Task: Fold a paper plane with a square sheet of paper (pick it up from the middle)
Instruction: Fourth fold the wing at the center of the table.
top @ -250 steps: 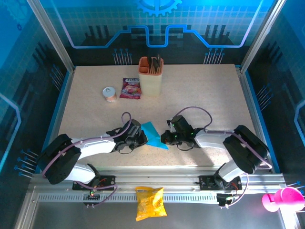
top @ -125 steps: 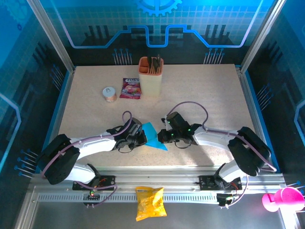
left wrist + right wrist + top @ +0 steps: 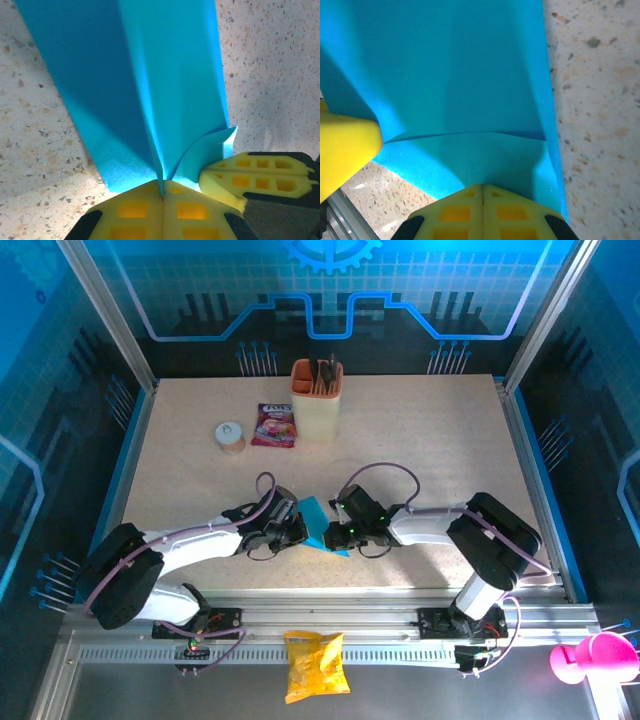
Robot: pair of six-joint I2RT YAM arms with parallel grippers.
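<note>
The square sheet of paper [image 3: 318, 523], partly folded into a blue wedge, lies on the bench [image 3: 430, 440] near its front edge, between the two arms. The left tool [image 3: 297, 530] and the right tool [image 3: 338, 532] meet over it from opposite sides, nearly touching.

In the left wrist view the left tool [image 3: 162, 192] has its yellow pads pressed together on a raised ridge of the paper [image 3: 150, 75]. Beside it a corner curls up against the right tool's pad [image 3: 250, 170]. In the right wrist view the right tool [image 3: 482, 192] is likewise closed on the sheet's [image 3: 470, 75] near edge, just below a cross crease.

The risk, as I judge it, is the closeness of the two pinches. If either arm pulls away or twists, the thin paper could tear or slip out (that curled corner could also get pressed into a stray crease).

The overhead view gives the placement but hides both grips. Only the wrist views show the ridge, curl and crease.
</note>
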